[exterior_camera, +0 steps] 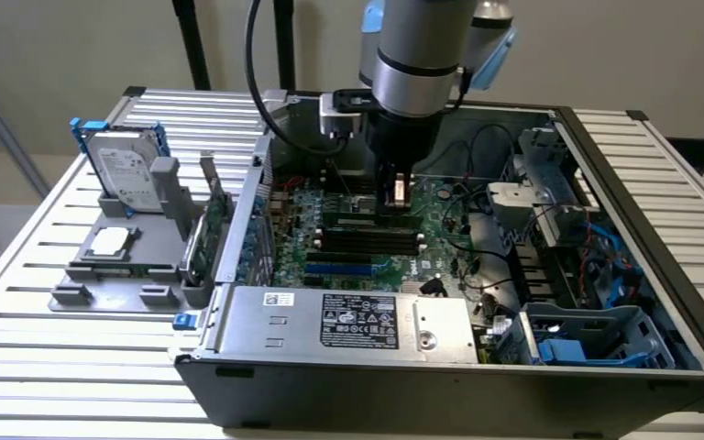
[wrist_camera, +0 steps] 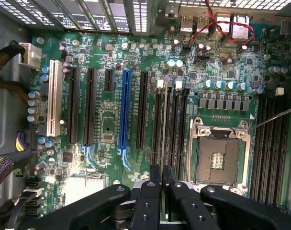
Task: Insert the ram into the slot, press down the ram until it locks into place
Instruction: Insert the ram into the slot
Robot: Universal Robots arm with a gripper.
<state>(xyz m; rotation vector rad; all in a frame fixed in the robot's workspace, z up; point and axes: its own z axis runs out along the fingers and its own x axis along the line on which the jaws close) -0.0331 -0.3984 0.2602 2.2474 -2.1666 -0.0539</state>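
In the exterior view the ram [exterior_camera: 358, 218], a thin green stick, stands on edge in one of the parallel black slots [exterior_camera: 365, 240] on the motherboard inside the open computer case. My gripper [exterior_camera: 395, 207] comes straight down on the ram's top edge near the end towards the exterior view's right. In the wrist view the two black fingers [wrist_camera: 150, 191] are closed to a thin gap at the gripper [wrist_camera: 162, 173], lined up over the row of black slots [wrist_camera: 170, 124] beside the processor socket. The ram's lower edge is hidden by the slot walls.
The silver processor socket [wrist_camera: 217, 155] lies beside the slots, and a blue slot [wrist_camera: 125, 110] is farther off. A power supply [exterior_camera: 352, 325], a drive cage [exterior_camera: 585, 344] and cables crowd the case. Outside it stand a hard drive [exterior_camera: 126, 170], a green expansion card [exterior_camera: 215, 229] and a grey fixture [exterior_camera: 114, 266].
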